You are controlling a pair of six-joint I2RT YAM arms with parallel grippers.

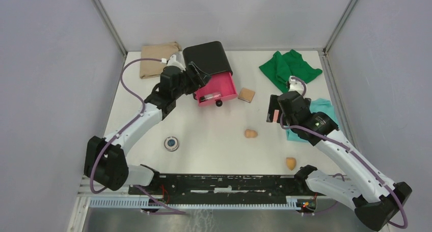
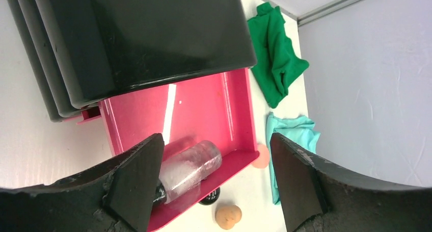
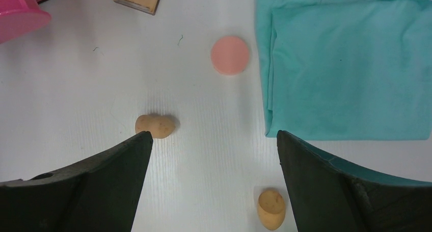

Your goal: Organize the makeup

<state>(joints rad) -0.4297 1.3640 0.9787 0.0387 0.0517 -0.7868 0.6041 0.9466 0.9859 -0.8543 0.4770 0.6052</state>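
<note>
My left gripper (image 1: 199, 78) is open and empty over the open pink drawer (image 2: 204, 104) of the black box (image 1: 206, 56). A clear tube (image 2: 191, 166) lies in the drawer. The black knob (image 1: 219, 103) sits on the drawer's front. The tan square pad (image 1: 246, 95) lies to its right. My right gripper (image 3: 212, 135) is open and empty above the table. The pink round piece (image 3: 230, 55) lies ahead of it. One tan sponge (image 3: 155, 125) is by its left finger, the other (image 3: 271, 208) near its right finger. The silvery compact (image 1: 171, 143) lies at front left.
A green cloth (image 1: 288, 69) lies at the back right, a teal cloth (image 3: 346, 63) under and beside my right arm, and a beige cloth (image 1: 155, 58) at the back left left of the box. Grey walls enclose the table on three sides.
</note>
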